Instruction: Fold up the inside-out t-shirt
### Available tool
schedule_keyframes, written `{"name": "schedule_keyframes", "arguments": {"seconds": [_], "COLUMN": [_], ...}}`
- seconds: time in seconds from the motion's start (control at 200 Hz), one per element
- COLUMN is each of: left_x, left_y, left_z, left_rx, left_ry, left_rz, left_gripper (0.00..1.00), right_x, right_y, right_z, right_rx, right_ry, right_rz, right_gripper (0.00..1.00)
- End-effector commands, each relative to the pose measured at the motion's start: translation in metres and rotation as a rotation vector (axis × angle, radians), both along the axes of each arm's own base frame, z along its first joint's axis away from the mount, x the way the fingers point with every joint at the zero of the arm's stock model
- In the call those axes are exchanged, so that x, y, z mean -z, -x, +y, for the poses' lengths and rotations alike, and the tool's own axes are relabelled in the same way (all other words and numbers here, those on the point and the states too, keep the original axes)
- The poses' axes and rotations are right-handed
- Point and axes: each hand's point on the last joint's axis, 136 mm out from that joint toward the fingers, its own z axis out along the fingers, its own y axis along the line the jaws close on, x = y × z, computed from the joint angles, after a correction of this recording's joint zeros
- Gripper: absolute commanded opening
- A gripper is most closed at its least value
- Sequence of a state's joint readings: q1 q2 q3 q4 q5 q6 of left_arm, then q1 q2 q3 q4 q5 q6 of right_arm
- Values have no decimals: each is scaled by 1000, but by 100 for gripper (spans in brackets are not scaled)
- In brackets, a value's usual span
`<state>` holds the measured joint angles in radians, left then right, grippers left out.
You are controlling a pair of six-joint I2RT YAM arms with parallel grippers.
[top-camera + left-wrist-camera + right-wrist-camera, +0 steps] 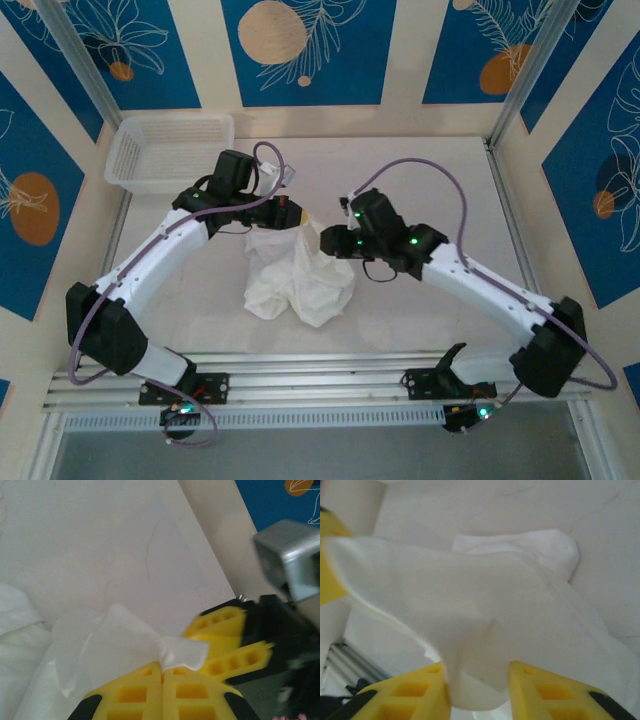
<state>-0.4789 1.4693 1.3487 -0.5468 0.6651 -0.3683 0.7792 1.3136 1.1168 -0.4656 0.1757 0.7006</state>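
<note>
We see the pale table point(420, 180), and heaped at its middle between the two arms the white t-shirt point(300, 280), crumpled and partly lifted at its far edge. A white mesh basket point(130, 165) sits in the far left corner, well apart from it. The left gripper point(161, 667) has its yellow fingers pressed together, pinching a corner of the cloth. The right gripper point(480, 667) is just beside it. Its fingers point(545, 690) stand apart with a fold of cloth draped down between them, touching one finger.
</note>
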Motion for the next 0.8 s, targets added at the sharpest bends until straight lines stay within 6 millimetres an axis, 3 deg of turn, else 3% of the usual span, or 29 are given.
{"name": "schedule_keyframes", "arguments": {"seconds": [0.0, 0.12, 0.32, 0.45, 0.51, 0.64, 0.7, 0.795], "left_x": [-14, -15, -20, -21, -23, -22, -20, -20], "left_y": [2, 3, -4, -13, -13, -12, -12, -12], "left_z": [2, 2, 13, 24, 23, 19, 18, 17], "left_rx": [6, 5, -63, -129, -120, -102, -100, -97], "left_ry": [33, 35, 1, -18, -7, 8, 10, 18], "left_rz": [-21, -26, -63, -55, -51, -37, -30, -25], "left_gripper": [0, 0, 0, 0, 0, 0, 0, 0], "right_x": [-9, 6, 29, 20, 7, -23, -25, -12], "right_y": [-18, -27, -18, -9, -2, 33, 47, 56], "right_z": [-2, -20, -48, -80, -70, -20, -6, 8], "right_rx": [113, 242, 336, 411, 332, 79, 70, 173], "right_ry": [97, 227, 329, 340, 256, -5, -93, -200], "right_rz": [-92, -92, -32, -13, -37, -59, 0, 170], "right_gripper": [39, 40, 46, 49, 49, 46, 41, 32]}}
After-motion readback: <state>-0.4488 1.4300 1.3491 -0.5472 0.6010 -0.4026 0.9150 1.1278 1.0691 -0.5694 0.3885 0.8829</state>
